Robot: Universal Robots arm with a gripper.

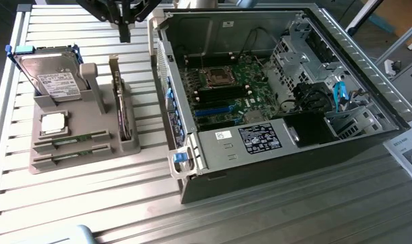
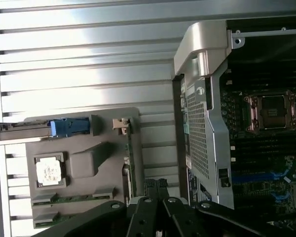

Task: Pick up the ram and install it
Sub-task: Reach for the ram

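Tool point(image 1: 125, 36): clenched, fingers pressed together, nothing between them. It hangs above the slatted surface point(image 1: 274, 218), over the strip between the grey holder point(image 1: 43, 165) and the open computer case point(image 1: 192, 183), at the far end of both.

Ram: 2 green sticks, both seated flat in the grooves at the holder's near end. Stick 1 point(image 1: 74, 142) lies just beside the square processor chip point(image 1: 53, 123); stick 2 point(image 1: 70, 158) is in the next groove, closer to the holder's edge. Neither is lifted; the pick is not yet made.

Key relation: from the tool, the ram lies toward the exterior view's near side and to the exterior view's left, well apart, with the upright dark card point(image 1: 121, 101) between. Each stick's long axis runs across the holder, roughly along the exterior view's left-right line. The wrist view agrees: tool point(image 2: 156, 183) is beside the card point(image 2: 129, 163), and the sticks point(image 2: 71, 199) sit beyond it.

Motherboard point(image 1: 226, 91): processor socket point(image 1: 216, 76) is exposed, with dark long slots just beside it.

Writing:
- Hard drive point(image 1: 53, 76): white label, text unreadable.
- Power supply: black label point(image 1: 260, 138) and white sticker point(image 1: 223, 135), neither readable.
- Ram: no label that I can make out.
- Sheet of paper point(image 1: 409, 152) at the exterior view's right: print too small to read.
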